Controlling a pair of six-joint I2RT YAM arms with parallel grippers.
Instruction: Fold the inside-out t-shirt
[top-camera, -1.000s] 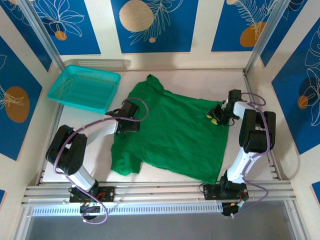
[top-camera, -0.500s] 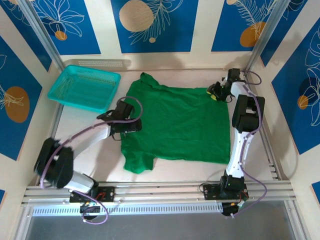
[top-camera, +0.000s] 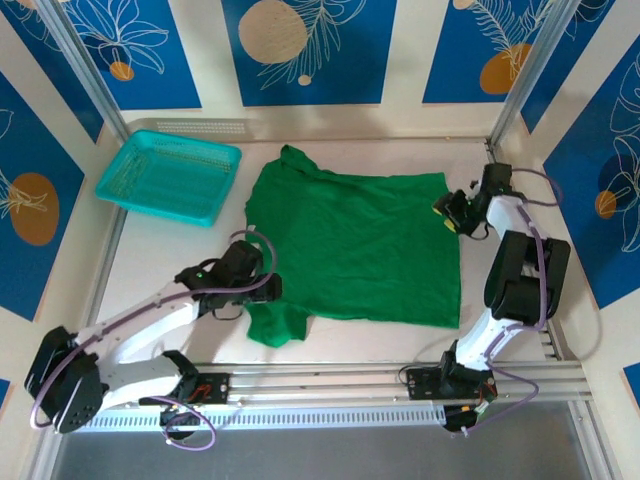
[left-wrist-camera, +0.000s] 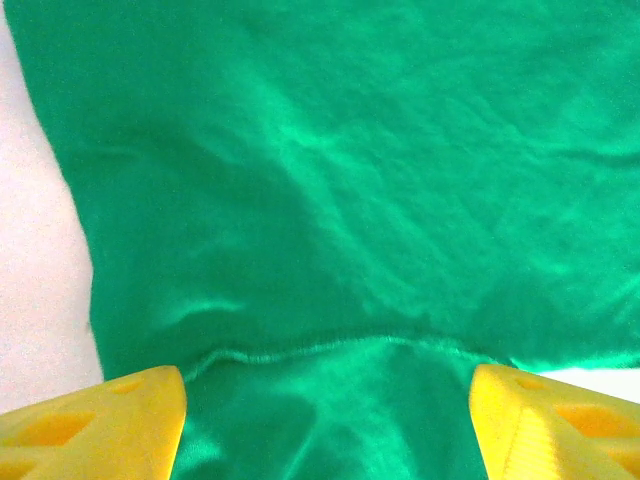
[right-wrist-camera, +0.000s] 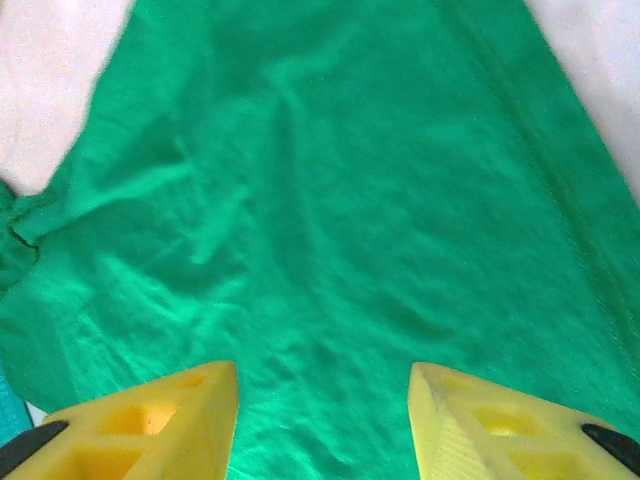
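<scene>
Left gripper (top-camera: 258, 288) stood spread wide at the lower-left sleeve of the t-shirt (top-camera: 360, 245), which lay flat mid-frame, neck left, hem right. Right gripper (top-camera: 452, 212), also unclenched, was at the hem's upper-right corner.

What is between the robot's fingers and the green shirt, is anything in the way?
Nothing that shows. The left gripper is open over the t-shirt by its near sleeve, and the right gripper is open over its right side, with bare green cloth ahead of the fingers. The teal basket sits off to the left.
</scene>
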